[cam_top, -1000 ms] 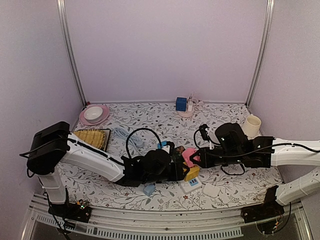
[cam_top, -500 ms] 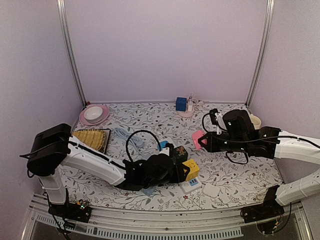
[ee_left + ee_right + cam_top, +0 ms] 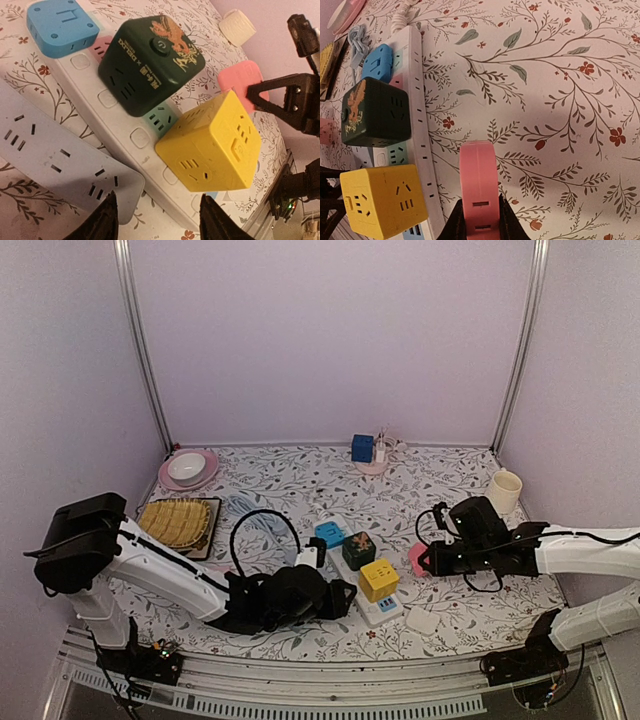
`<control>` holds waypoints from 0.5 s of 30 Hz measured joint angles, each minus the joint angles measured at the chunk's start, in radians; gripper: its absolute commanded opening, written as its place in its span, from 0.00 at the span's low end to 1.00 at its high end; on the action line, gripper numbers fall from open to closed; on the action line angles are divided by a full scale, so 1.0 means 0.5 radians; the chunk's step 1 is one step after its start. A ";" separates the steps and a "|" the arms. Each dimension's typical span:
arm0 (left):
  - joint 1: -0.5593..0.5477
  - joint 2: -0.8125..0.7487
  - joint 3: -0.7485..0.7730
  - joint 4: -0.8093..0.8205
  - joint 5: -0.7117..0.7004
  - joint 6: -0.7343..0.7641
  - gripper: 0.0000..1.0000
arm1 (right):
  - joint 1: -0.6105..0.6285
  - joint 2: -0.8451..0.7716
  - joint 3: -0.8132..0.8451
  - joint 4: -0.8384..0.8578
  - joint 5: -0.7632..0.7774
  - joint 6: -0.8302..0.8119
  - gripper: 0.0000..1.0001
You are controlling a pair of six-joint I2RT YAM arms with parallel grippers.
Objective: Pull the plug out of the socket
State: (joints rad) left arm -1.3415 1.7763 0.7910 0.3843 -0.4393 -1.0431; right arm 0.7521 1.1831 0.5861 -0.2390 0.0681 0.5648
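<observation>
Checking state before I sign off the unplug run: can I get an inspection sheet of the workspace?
surface: floral cloth, no spills seen.
job's things: pink plug is out of the white power strip, held beside it; blue cube, green cube, yellow cube sit on it.
clutter: pink plate with white bowl, yellow ridged item, cream cup, white pad, blue block, grey strip.
grippers: left gripper jaws apart, nothing between them; right gripper jaws shut on the pink plug.
cables: black cable loop; pale blue cable.
surroundings: lilac walls, metal posts.
</observation>
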 measured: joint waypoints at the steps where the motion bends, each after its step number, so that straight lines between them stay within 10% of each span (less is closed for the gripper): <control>1: 0.000 0.000 0.000 0.004 -0.002 0.000 0.56 | -0.001 0.003 -0.026 0.011 -0.010 0.002 0.04; 7: -0.001 0.000 0.000 0.039 -0.007 0.000 0.56 | -0.043 0.040 -0.144 0.106 -0.083 0.008 0.10; 15: -0.001 0.000 0.000 0.044 -0.017 0.000 0.56 | -0.085 0.053 -0.187 0.137 -0.079 0.015 0.47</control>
State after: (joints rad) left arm -1.3418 1.7763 0.7910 0.4065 -0.4477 -1.0431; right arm 0.7097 1.2098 0.4927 -0.1707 0.0284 0.5724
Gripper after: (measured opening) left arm 0.561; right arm 0.353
